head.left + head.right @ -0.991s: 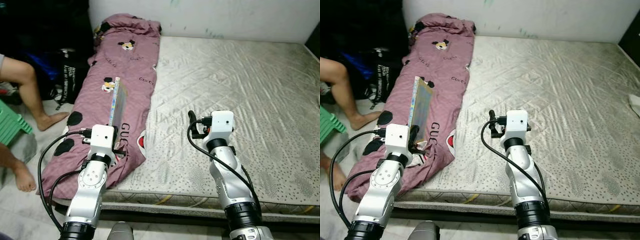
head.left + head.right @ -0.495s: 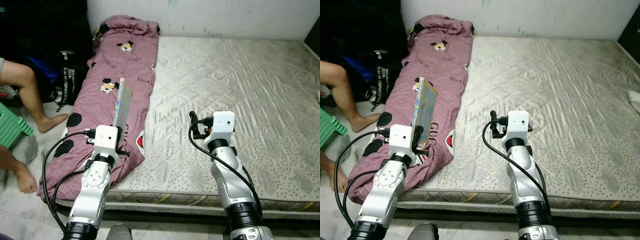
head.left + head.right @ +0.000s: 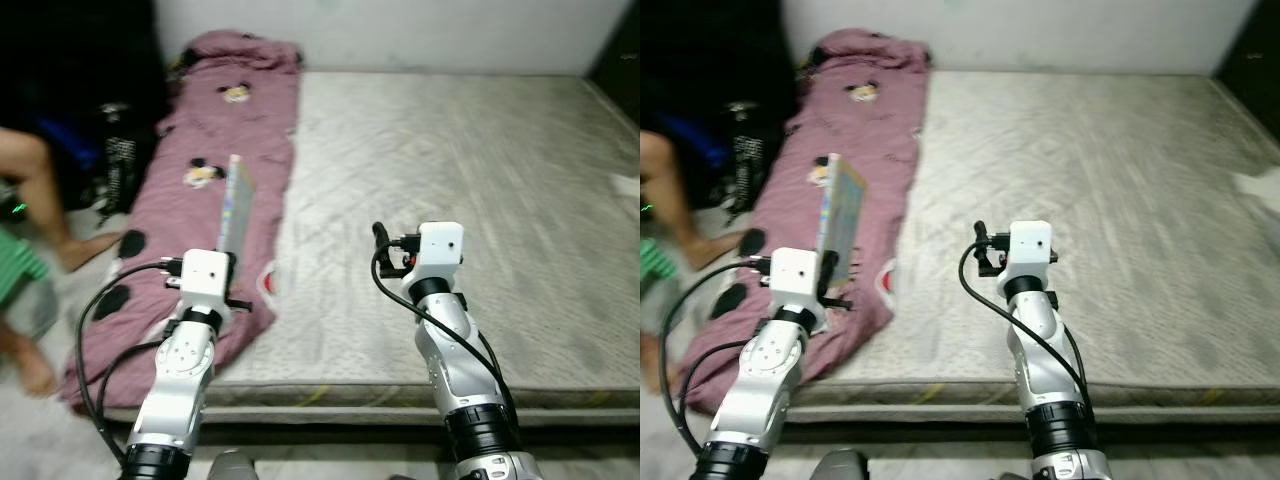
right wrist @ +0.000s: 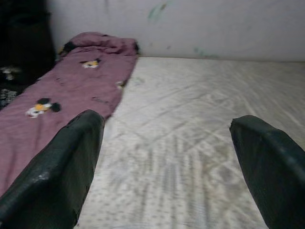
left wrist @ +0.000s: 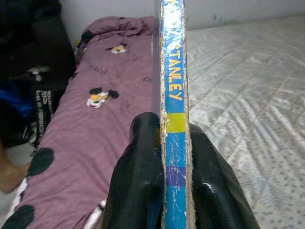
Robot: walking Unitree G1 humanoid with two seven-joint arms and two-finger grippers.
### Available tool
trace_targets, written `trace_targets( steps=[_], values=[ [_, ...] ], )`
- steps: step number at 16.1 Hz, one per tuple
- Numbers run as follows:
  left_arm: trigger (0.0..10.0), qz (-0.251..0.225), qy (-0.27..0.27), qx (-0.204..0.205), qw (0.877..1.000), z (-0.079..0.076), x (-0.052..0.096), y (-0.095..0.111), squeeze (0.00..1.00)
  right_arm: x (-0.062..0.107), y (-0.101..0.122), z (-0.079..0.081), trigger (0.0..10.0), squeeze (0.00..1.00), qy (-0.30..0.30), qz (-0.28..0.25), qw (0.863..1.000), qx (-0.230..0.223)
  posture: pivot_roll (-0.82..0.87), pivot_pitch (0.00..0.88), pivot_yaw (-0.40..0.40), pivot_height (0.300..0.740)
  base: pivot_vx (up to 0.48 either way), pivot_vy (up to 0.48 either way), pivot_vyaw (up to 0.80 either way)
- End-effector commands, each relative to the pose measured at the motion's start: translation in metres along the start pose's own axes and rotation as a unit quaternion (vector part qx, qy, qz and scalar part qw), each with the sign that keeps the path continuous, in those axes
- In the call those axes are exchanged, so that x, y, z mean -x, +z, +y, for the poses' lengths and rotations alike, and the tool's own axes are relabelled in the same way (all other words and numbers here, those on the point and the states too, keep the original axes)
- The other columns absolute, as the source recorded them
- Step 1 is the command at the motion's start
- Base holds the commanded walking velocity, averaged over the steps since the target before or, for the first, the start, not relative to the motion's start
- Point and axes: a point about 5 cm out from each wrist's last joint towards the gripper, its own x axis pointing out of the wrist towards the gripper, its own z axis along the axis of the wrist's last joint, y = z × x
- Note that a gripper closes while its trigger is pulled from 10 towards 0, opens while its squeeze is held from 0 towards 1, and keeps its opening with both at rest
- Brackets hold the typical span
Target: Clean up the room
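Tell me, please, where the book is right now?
The book is clamped upright in the left gripper, held on the robot's left above the purple blanket that lies along the mattress's left edge.

You see the left gripper (image 3: 830, 268) holding a thin book (image 3: 838, 212) upright over the purple blanket (image 3: 840, 160); the right gripper (image 3: 981, 247) hovers above the mattress (image 3: 1110, 200)

Two silver arms of rounded jointed segments; each wrist carries a white boxy camera housing; black cables loop beside each forearm; black collars lower down; thick, glossy black fingers (image 5: 138, 186).
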Motion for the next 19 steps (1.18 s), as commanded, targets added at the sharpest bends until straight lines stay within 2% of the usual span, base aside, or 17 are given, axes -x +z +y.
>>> trace_targets(
  steps=[1,6,10,14,17,18,19],
  values=[
    [10.0,-0.021,-0.006,0.002,1.0,-0.003,-0.004,0.01,0.0,0.0,-0.002,-0.003,10.0,0.0,-0.004,0.004,1.0,0.0,0.06,0.0,-0.004,0.74,0.0,-0.349,0.0],
    [10.0,-0.022,-0.005,0.003,1.0,-0.003,-0.004,0.01,0.0,0.0,-0.002,-0.004,10.0,0.0,-0.003,0.004,1.0,0.001,0.06,0.0,-0.005,0.74,0.0,-0.345,0.0],
    [10.0,-0.027,-0.002,0.01,1.0,-0.003,-0.005,0.01,0.0,0.0,-0.002,-0.009,10.0,0.0,-0.008,0.003,1.0,0.007,0.05,0.0,-0.005,0.74,0.0,0.0,0.0],
    [10.0,-0.038,0.002,0.017,0.999,-0.005,-0.006,0.012,0.0,0.0,-0.001,-0.009,10.0,0.0,-0.007,0.002,1.0,0.008,0.05,0.0,-0.006,0.74,0.0,0.0,0.0],
    [10.0,-0.038,0.016,0.017,0.999,0.004,-0.005,0.011,0.0,0.0,-0.002,-0.008,10.0,0.0,-0.006,0.003,1.0,0.008,0.05,0.0,-0.009,0.74,0.0,0.0,0.0],
    [10.0,-0.05,0.013,0.0,0.999,0.007,-0.005,0.012,0.0,0.0,-0.003,-0.009,10.0,0.0,-0.006,0.003,1.0,0.009,0.05,0.0,-0.01,0.74,0.0,0.0,0.0],
    [10.0,-0.058,0.004,0.002,0.998,0.007,-0.005,0.013,0.0,0.0,-0.002,-0.009,10.0,0.0,-0.006,0.003,1.0,0.009,0.05,0.0,-0.011,0.74,0.0,0.0,0.0]
  ],
)
